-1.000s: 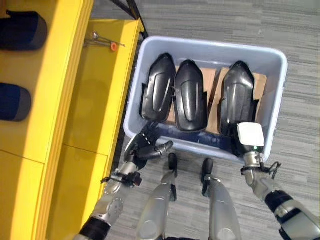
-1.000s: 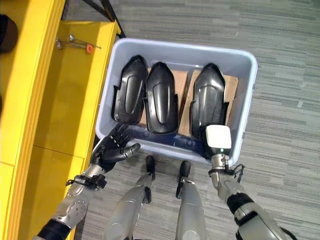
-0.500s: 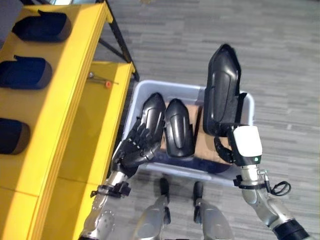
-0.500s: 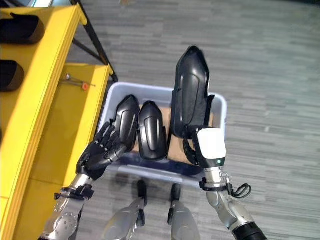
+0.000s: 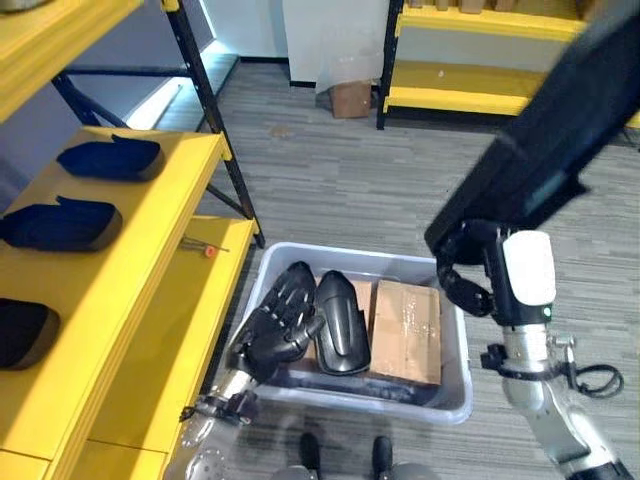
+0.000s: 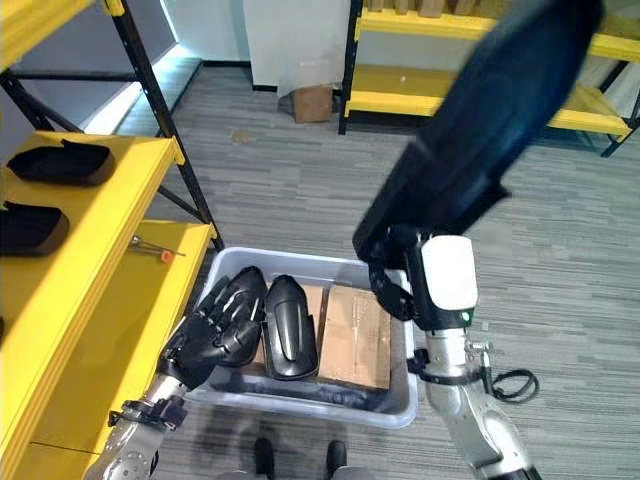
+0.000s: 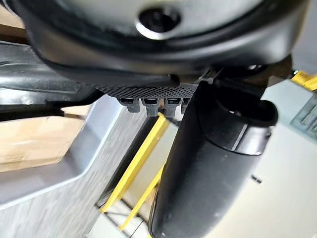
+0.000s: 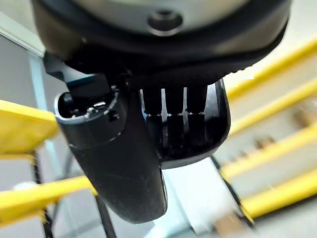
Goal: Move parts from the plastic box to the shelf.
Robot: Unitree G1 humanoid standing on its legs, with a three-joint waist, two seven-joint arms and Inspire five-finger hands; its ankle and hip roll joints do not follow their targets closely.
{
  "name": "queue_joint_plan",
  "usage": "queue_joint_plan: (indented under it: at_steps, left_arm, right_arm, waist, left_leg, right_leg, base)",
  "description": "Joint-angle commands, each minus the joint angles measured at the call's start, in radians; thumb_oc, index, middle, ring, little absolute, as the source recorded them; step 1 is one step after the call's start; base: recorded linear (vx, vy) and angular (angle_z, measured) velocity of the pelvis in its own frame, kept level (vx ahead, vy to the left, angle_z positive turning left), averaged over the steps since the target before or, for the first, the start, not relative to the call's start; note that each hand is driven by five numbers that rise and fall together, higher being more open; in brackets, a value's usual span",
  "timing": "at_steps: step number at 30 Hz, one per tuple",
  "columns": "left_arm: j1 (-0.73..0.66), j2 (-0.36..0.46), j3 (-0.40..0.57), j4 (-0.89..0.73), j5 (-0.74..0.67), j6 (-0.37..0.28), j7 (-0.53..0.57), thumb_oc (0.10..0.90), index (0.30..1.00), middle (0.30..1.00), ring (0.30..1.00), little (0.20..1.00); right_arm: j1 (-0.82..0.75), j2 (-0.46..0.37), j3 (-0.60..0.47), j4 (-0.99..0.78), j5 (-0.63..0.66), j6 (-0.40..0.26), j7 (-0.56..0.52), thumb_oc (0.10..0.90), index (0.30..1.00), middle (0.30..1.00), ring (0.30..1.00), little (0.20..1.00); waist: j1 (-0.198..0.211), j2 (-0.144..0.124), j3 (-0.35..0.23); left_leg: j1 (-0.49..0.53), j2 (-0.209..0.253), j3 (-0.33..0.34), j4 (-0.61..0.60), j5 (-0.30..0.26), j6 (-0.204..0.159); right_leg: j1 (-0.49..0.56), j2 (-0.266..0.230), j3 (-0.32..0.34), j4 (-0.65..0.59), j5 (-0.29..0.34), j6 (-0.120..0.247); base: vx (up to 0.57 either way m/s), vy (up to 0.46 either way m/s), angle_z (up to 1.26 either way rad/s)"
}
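Observation:
The pale grey plastic box (image 5: 452, 398) stands on the floor and holds two black moulded parts (image 5: 340, 322) side by side, with a cardboard sheet (image 5: 406, 330) on their right. My right hand (image 5: 468, 268) is shut on a third long black part (image 5: 545, 150), held high above the box and slanting up to the right. In the right wrist view its fingers (image 8: 173, 123) curl round the part's edge. My left hand (image 5: 272, 332) is open and hovers over the leftmost part in the box. The yellow shelf (image 5: 150, 250) on my left carries three dark parts (image 5: 110, 158).
A thin tool with an orange tip (image 5: 206, 249) lies on the lower yellow shelf board. A black shelf post (image 5: 218, 140) stands by the box's far left corner. Farther off are a second yellow shelf (image 5: 470, 60) and a small carton (image 5: 350, 98) on the floor.
The camera has tilted up. My right hand has lifted the black part out of the box and higher, leaning right. The left hand stays above the box's left part.

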Motion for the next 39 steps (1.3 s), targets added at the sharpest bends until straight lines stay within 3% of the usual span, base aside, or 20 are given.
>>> queue_joint_plan:
  at_steps: [1, 6, 13, 18, 26, 27, 29, 30, 32, 37, 39]
  left_arm:
    - [-0.04, -0.013, 0.022, -0.054, 0.013, -0.018, -0.049, 0.9, 1.0, 1.0, 1.0, 1.0]
    - [-0.067, -0.008, -0.016, -0.017, 0.028, -0.041, -0.033, 0.9, 1.0, 1.0, 1.0, 1.0]
    - [-0.089, -0.008, -0.085, -0.028, 0.03, -0.043, -0.012, 0.9, 1.0, 1.0, 1.0, 1.0]
    - [-0.061, 0.011, -0.065, -0.044, -0.03, -0.05, -0.008, 0.9, 1.0, 1.0, 1.0, 1.0]
    - [0.013, 0.033, -0.024, -0.053, -0.013, -0.127, 0.039, 0.9, 1.0, 1.0, 1.0, 1.0]
    - [0.024, 0.033, -0.02, -0.05, -0.015, -0.131, 0.029, 0.9, 1.0, 1.0, 1.0, 1.0]
    - [0.032, 0.038, -0.012, -0.036, 0.001, -0.11, -0.028, 0.9, 1.0, 1.0, 1.0, 1.0]
    - [0.03, 0.041, -0.013, -0.031, 0.003, -0.112, -0.041, 0.9, 1.0, 1.0, 1.0, 1.0]
    - [0.026, 0.04, -0.016, -0.027, -0.004, -0.116, -0.049, 0.9, 1.0, 1.0, 1.0, 1.0]
    - [0.008, 0.043, -0.018, -0.048, 0.017, -0.107, -0.034, 0.9, 1.0, 1.0, 1.0, 1.0]
    - [-0.005, 0.045, -0.027, -0.046, 0.018, -0.067, -0.053, 0.9, 1.0, 1.0, 1.0, 1.0]
  right_arm:
    - [-0.04, -0.047, -0.051, -0.104, 0.052, -0.079, 0.019, 0.4, 0.3, 0.3, 0.3, 0.3]
    - [-0.043, -0.05, -0.024, -0.111, 0.073, -0.115, 0.02, 0.4, 0.3, 0.3, 0.3, 0.3]
    - [-0.048, -0.053, -0.004, -0.123, 0.091, -0.125, 0.024, 0.4, 0.3, 0.3, 0.3, 0.3]
    - [-0.09, -0.1, 0.041, -0.129, 0.106, -0.142, 0.072, 0.4, 0.3, 0.3, 0.3, 0.3]
    - [-0.16, -0.123, 0.113, -0.132, 0.111, -0.179, 0.045, 0.4, 0.3, 0.3, 0.3, 0.3]
    - [-0.159, -0.124, 0.118, -0.134, 0.103, -0.178, 0.037, 0.4, 0.3, 0.3, 0.3, 0.3]
    - [-0.121, -0.122, 0.089, -0.154, 0.101, -0.154, 0.022, 0.4, 0.3, 0.3, 0.3, 0.3]
    - [-0.109, -0.122, 0.079, -0.156, 0.101, -0.151, 0.018, 0.4, 0.3, 0.3, 0.3, 0.3]
    - [-0.104, -0.125, 0.07, -0.152, 0.102, -0.161, 0.017, 0.4, 0.3, 0.3, 0.3, 0.3]
    - [-0.121, -0.123, 0.081, -0.133, 0.089, -0.162, 0.019, 0.4, 0.3, 0.3, 0.3, 0.3]
    - [-0.131, -0.126, 0.082, -0.115, 0.09, -0.163, 0.0, 0.4, 0.3, 0.3, 0.3, 0.3]
  waist:
    - [-0.038, -0.025, -0.092]
    - [-0.043, -0.041, -0.099]
    - [-0.055, -0.05, -0.128]
    - [-0.017, -0.05, -0.123]
    - [0.055, -0.025, -0.086]
    - [0.057, -0.02, -0.082]
    - [0.039, -0.005, -0.068]
    - [0.033, -0.002, -0.063]
    - [0.026, 0.0, -0.055]
    - [0.0, -0.01, -0.059]
    - [-0.019, -0.018, -0.075]
  left_leg:
    - [0.046, -0.003, 0.027, -0.003, -0.149, 0.009]
    - [0.037, -0.009, 0.035, -0.003, -0.16, 0.026]
    - [0.018, -0.037, -0.066, -0.003, -0.162, 0.04]
    - [0.009, -0.039, -0.14, -0.003, -0.146, 0.023]
    - [-0.055, -0.051, -0.248, -0.003, -0.086, 0.004]
    - [-0.062, -0.047, -0.231, -0.003, -0.08, -0.002]
    - [-0.086, -0.017, -0.07, -0.003, -0.056, -0.029]
    - [-0.092, -0.003, -0.026, -0.003, -0.043, -0.04]
    - [-0.095, 0.022, 0.012, 0.014, -0.034, -0.05]
    - [-0.049, 0.085, 0.07, 0.074, -0.076, -0.033]
    - [-0.002, 0.141, 0.103, 0.11, -0.099, -0.037]
  right_leg:
    - [-0.014, -0.028, 0.035, 0.036, -0.054, 0.074]
    - [-0.034, -0.027, 0.059, 0.048, -0.044, 0.096]
    - [-0.037, 0.058, 0.163, 0.067, -0.087, 0.057]
    - [-0.018, 0.072, 0.151, 0.029, -0.08, 0.037]
    - [-0.017, 0.111, 0.082, 0.07, -0.15, -0.03]
    - [-0.014, 0.11, 0.065, 0.069, -0.152, -0.032]
    - [0.009, 0.096, -0.01, 0.058, -0.151, -0.026]
    - [0.017, 0.09, -0.031, 0.059, -0.151, -0.025]
    - [0.021, 0.077, -0.052, 0.075, -0.157, -0.025]
    - [-0.003, 0.024, -0.082, 0.127, -0.16, -0.026]
    - [-0.017, -0.014, -0.099, 0.142, -0.148, -0.023]
  base:
    - [-0.03, 0.24, -0.12]
    - [-0.08, 0.036, -0.2]
    - [-0.07, -0.078, 0.24]
    - [-0.11, -0.165, 0.79]
    - [-0.14, -0.142, 0.39]
    - [-0.1, -0.019, 0.42]
    - [-0.11, 0.028, 0.55]
    - [-0.08, 0.09, 1.17]
    - [-0.07, 0.125, 1.52]
    - [-0.07, 0.2, 0.69]
    - [-0.11, 0.394, 0.82]
